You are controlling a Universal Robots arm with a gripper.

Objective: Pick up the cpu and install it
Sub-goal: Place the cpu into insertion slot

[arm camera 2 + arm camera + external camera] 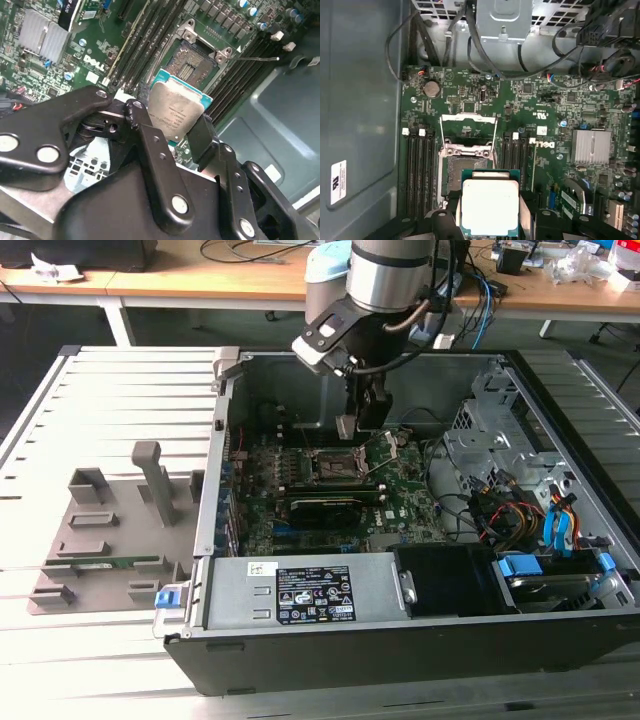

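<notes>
The gripper (170,127) clamps the cpu (177,107) by its edges, with the open socket (192,57) just beneath. The cpu is picked up but not yet seated.

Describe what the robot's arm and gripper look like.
The arm is a silver-grey metal cylinder with a pale blue joint cap and black cables running beside it. The gripper is matte black, with fingers built from flat, jointed link plates fastened with round silver pins.
</notes>
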